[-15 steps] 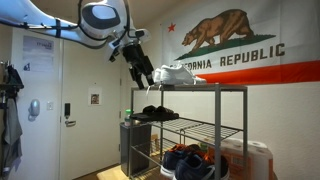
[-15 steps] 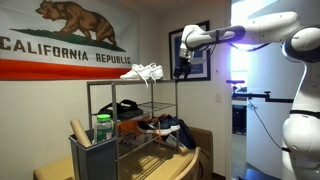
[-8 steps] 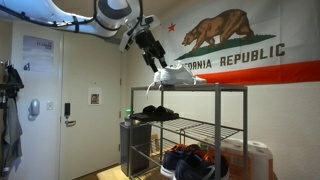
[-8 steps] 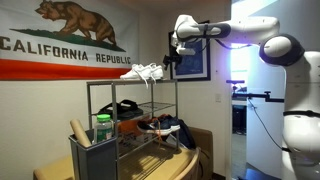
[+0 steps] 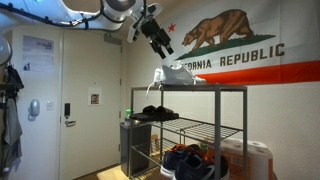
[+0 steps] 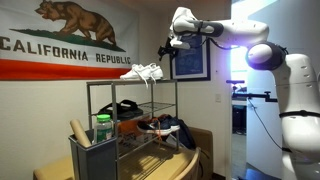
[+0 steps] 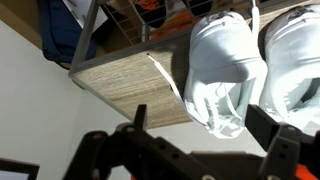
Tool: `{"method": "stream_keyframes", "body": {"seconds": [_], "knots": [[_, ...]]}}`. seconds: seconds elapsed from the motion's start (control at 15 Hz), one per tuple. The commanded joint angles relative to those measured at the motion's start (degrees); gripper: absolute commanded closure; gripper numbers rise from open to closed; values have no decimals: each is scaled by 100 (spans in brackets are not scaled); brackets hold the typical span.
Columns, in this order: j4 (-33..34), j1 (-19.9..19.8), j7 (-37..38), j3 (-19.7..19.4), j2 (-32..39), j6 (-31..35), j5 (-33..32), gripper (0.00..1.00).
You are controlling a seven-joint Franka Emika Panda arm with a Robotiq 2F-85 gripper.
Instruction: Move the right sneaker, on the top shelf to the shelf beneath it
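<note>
A pair of white sneakers (image 5: 178, 75) sits on the top shelf (image 5: 200, 89) of the grey rack, and it also shows in an exterior view (image 6: 143, 72). In the wrist view one sneaker (image 7: 220, 72) lies below my gripper, its twin (image 7: 296, 58) beside it, on the shelf's wood-grain board (image 7: 122, 88). My gripper (image 5: 160, 42) hangs open and empty above the pair near the rack's end, touching neither shoe. It also shows in an exterior view (image 6: 168, 48) and the wrist view (image 7: 200, 128). The middle wire tier (image 5: 205, 127) lies beneath.
Black shoes (image 5: 156, 113) rest on the middle tier. Dark blue-and-orange sneakers (image 5: 186, 158) sit on the lowest tier. A grey bin (image 6: 90, 155) holding a green bottle (image 6: 103, 128) stands by the rack. A flag (image 5: 235, 50) hangs on the wall behind.
My gripper has risen from beside the sneakers at shelf height to above the rack's end. The sneakers have not moved.
</note>
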Motion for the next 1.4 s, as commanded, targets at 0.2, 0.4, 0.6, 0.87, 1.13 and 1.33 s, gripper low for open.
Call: {"method": "stream_keyframes", "body": {"seconds": [0.2, 0.4, 0.6, 0.87, 1.13, 1.33], "knots": [[697, 172, 345, -14, 960, -17, -279, 0], [830, 232, 410, -46, 1287, -52, -418, 0], [1020, 258, 432, -91, 1466, -69, -551, 34], [1189, 245, 411, -132, 1515, -136, -712, 66], [1262, 244, 389, -225, 1490, -333, -893, 93], [1249, 264, 358, -277, 1347, -565, -959, 97]]}}
